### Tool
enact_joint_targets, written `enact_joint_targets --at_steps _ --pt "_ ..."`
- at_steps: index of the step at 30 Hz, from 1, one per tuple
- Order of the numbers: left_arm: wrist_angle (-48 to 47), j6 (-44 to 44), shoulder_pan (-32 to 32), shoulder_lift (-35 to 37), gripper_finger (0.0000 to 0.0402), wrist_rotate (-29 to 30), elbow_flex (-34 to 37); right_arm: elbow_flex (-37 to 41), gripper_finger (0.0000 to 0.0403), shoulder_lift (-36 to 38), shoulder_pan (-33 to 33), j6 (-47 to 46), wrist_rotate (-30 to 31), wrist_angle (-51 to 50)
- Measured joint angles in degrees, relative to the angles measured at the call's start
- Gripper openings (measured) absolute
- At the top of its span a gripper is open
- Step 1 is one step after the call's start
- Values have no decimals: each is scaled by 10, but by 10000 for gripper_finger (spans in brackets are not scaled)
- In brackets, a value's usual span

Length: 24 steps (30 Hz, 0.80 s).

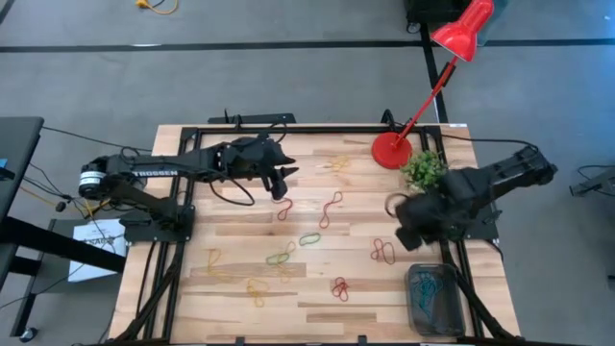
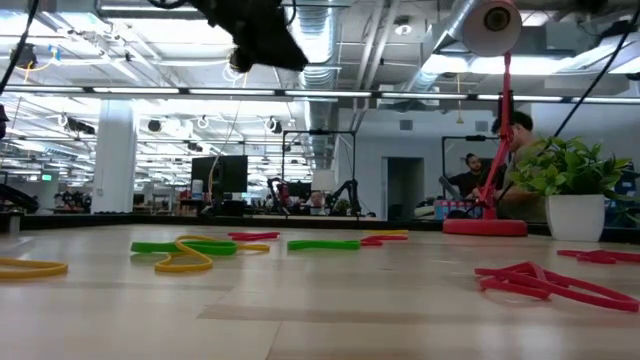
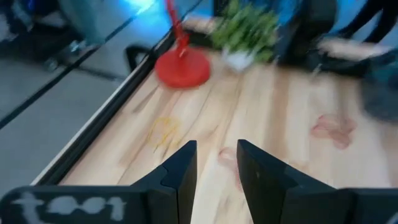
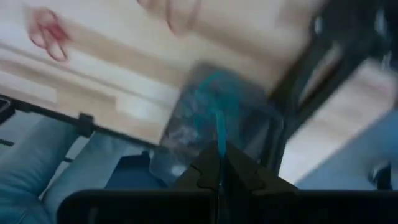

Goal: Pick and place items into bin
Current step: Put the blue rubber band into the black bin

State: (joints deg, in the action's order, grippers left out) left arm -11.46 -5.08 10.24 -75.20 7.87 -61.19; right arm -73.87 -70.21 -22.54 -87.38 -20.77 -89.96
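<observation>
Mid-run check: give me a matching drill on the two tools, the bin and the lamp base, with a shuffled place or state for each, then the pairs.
Things:
1. left tool
2. right tool
3. bin
4. lamp base

States or places:
A. red, at the table's far edge beside the potted plant
B. shut on a blue band
C. open, nothing between its fingers
D. near right corner of the table, bands inside

Pairs: 1-C, 2-B, 3-D, 4-A
</observation>
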Motion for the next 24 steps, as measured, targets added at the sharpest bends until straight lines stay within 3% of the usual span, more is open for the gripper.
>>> enact_joint_targets --at_steps 6,10,15,24 --pt "30 34 3 1 105 -1 0 0 0 2 -147 -218 -13 23" --pt "33 50 7 1 105 -1 0 0 0 -27 -214 -301 -14 66" --pt "44 53 14 1 105 0 0 1 0 -86 -255 -323 -16 83" --pt "62 54 25 1 105 -30 0 1 1 -217 -256 -283 -16 51"
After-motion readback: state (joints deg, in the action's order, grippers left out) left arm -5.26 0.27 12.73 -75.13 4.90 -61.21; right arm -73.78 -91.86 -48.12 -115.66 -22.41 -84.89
